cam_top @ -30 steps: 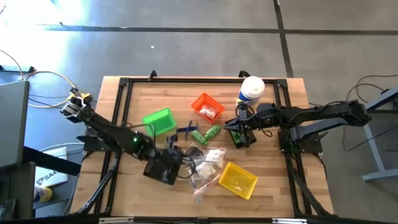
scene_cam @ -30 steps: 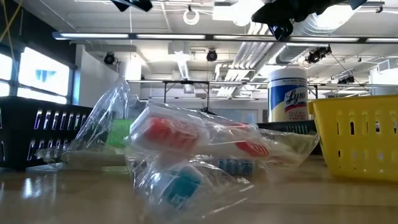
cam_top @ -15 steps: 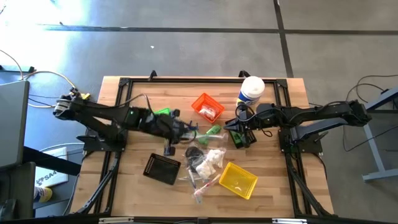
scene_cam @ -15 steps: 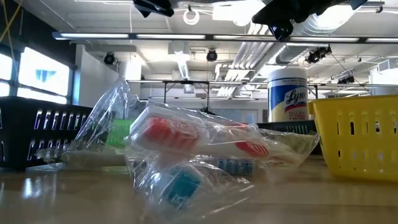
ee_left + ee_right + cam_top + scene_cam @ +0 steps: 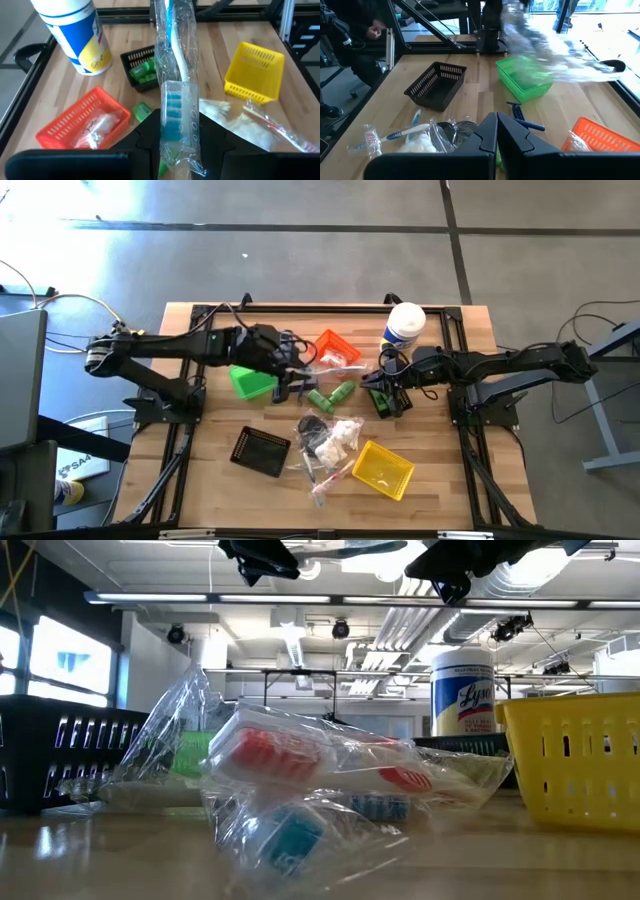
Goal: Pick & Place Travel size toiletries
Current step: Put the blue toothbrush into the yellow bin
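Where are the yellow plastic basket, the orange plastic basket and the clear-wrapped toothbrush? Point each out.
yellow plastic basket [image 5: 254, 74], left wrist view, front slotted wall
orange plastic basket [image 5: 322, 343], high view, near rim
clear-wrapped toothbrush [image 5: 176, 80], left wrist view, mid handle inside wrapper

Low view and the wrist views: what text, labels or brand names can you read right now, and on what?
"Ly...": blue script on the white canister, cut off by the yellow bin; the small print above it is too small to read.
Red and blue printing on the clear-wrapped packets: too blurred to read.
Canister label in the left wrist view: no legible words.
Wrapped toothbrush held by the left gripper: no readable text.
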You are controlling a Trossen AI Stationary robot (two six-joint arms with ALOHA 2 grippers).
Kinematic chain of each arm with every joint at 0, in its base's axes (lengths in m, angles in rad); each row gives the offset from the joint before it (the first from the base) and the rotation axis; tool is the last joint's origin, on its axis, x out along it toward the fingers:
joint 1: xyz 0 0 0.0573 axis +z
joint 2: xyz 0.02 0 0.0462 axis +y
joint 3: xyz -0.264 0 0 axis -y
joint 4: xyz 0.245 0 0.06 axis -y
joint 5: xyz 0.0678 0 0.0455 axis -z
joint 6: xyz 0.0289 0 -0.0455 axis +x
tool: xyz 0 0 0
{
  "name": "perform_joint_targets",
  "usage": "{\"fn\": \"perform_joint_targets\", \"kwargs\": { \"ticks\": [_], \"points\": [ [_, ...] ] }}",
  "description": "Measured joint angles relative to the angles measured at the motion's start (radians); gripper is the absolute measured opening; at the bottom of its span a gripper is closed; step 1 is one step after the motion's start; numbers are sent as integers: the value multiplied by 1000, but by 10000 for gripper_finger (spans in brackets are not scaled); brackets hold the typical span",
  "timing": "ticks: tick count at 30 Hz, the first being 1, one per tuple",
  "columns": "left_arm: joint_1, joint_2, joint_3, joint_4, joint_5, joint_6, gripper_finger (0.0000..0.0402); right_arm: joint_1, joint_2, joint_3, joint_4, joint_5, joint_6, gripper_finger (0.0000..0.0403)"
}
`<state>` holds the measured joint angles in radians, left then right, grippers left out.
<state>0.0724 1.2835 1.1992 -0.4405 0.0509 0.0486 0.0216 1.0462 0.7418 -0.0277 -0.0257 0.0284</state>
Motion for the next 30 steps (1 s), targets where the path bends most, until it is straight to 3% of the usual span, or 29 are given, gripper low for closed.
{"fn": "perform_joint_targets", "kwargs": {
  "ticks": [5,17,30],
  "points": [
    [16,12,-29,83,43,-1,85,0,0,0,0,0,-7,3],
    [12,13,-289,477,106,-62,85,0,0,0,-23,0,-5,3],
    [12,13,-373,642,116,-73,85,0,9,0,-33,-1,21,3]
  ]
}}
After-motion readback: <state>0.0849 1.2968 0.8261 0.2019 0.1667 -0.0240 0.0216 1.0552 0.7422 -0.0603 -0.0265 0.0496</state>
